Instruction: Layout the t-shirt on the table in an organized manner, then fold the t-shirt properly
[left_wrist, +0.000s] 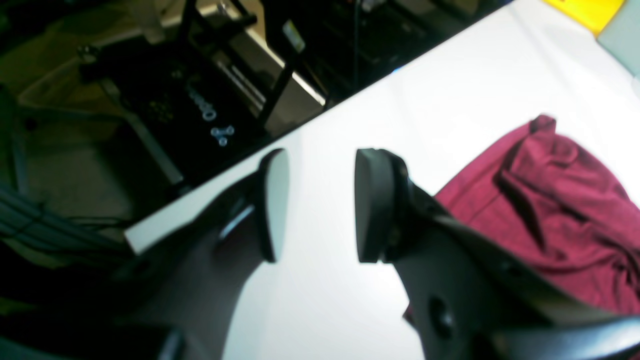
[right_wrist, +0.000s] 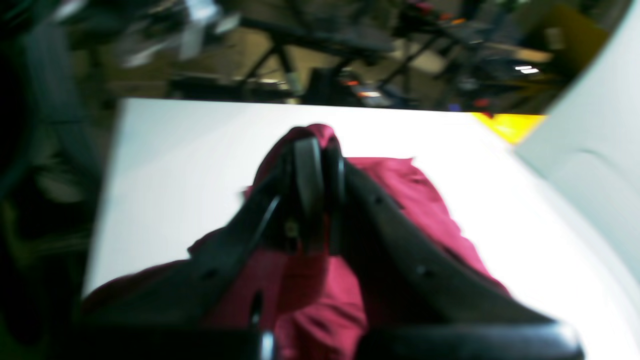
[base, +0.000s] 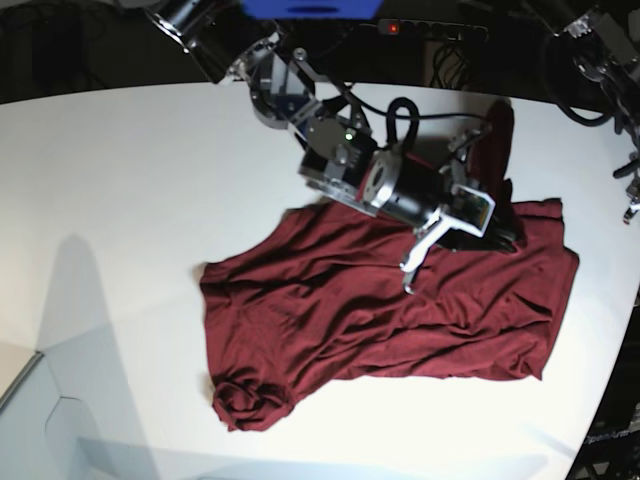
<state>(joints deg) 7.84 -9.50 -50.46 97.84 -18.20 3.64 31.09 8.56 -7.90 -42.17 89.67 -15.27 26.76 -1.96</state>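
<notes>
White table (base: 120, 180), t-shirt (base: 380, 310) fold between right fingers (right_wrist: 310, 175).

One t-shirt (base: 380, 300), one table (base: 120, 180), two hands (left_wrist: 320, 205) (right_wrist: 320, 170)

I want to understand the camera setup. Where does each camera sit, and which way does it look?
Left wrist: on the left arm, looking past its open left pincer at the table edge and t-shirt.
Right wrist: on the right arm, behind the right pincer, shut on a lifted fold of shirt.
Base: high above, looking down; right arm over the spread shirt, left arm at the right edge.
All three views show the t-shirt and table.
</notes>
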